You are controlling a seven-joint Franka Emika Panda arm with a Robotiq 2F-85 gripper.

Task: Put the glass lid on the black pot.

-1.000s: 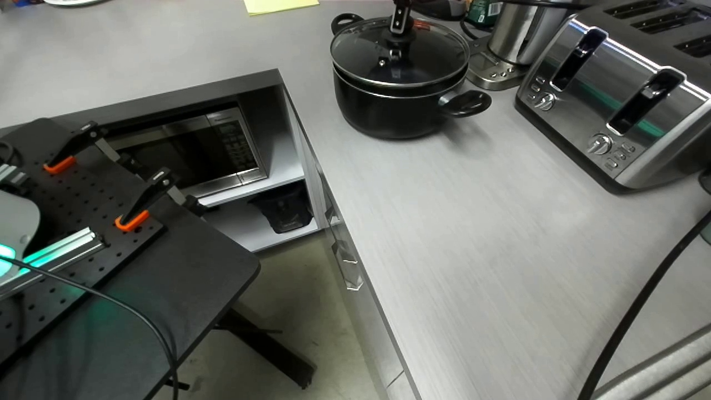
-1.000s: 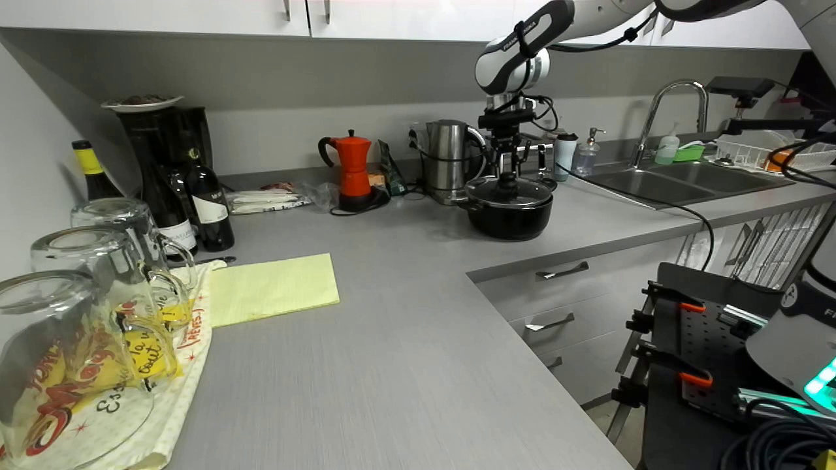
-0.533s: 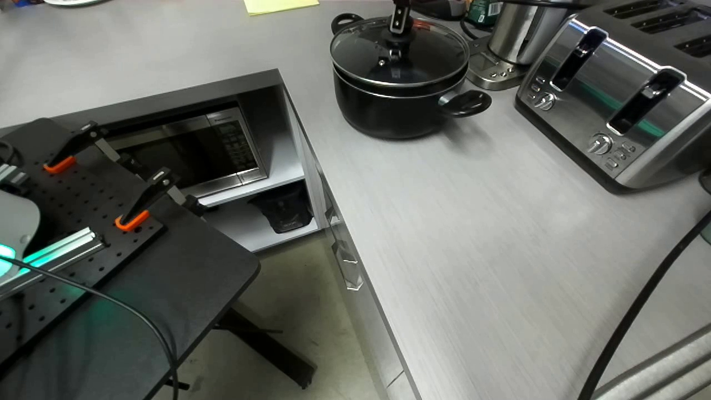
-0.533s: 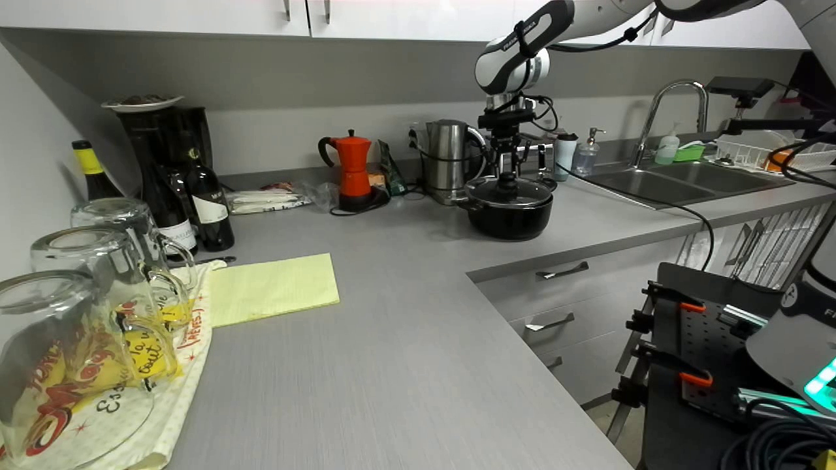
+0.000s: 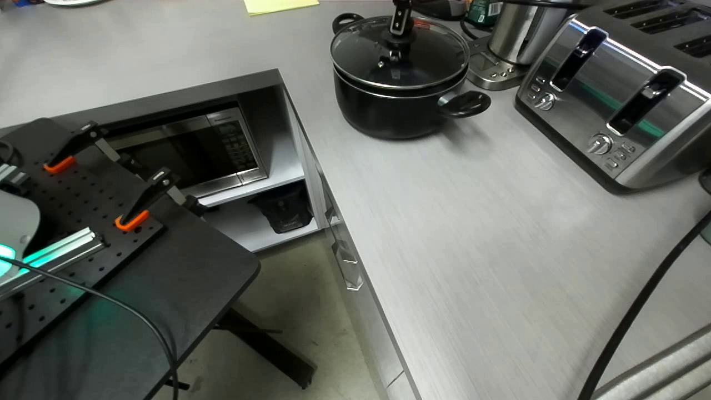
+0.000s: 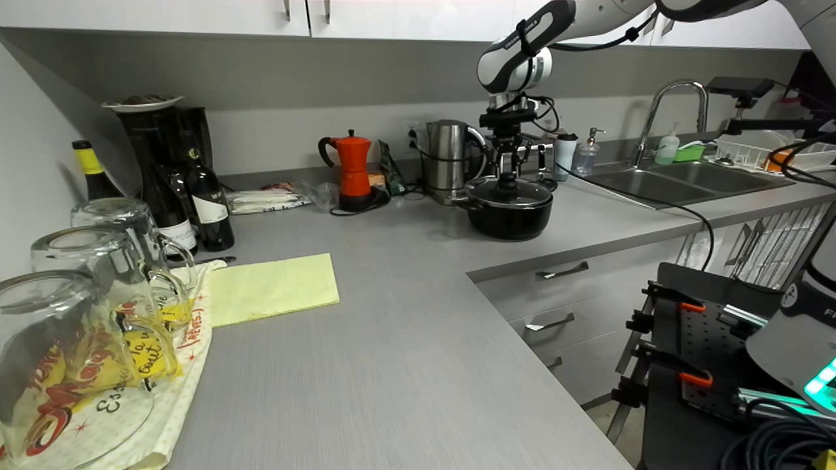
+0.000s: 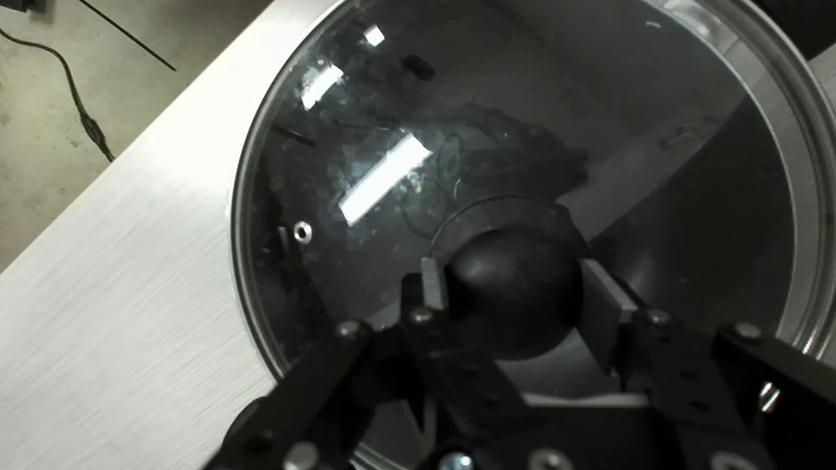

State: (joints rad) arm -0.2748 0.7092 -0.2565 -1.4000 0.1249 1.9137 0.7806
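Glass lid (image 5: pixel 416 60), round, clear, metal-rimmed; its smooth black knob (image 7: pixel 513 316) is clasped by the pincer (image 7: pixel 518 292); black pot (image 5: pixel 389 118), two-handled, is seen beneath

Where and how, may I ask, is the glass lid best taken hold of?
Probably by the dark, rounded knob at its centre, straight from above: the glass lid looks roughly level, the knob rises from it, and the gripper pinches the knob's opposite sides.

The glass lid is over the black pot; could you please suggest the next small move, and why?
I would probably ease the glass lid down slightly: the tool grips its knob, but an exterior view shows a dark band between its rim and that of the black pot.
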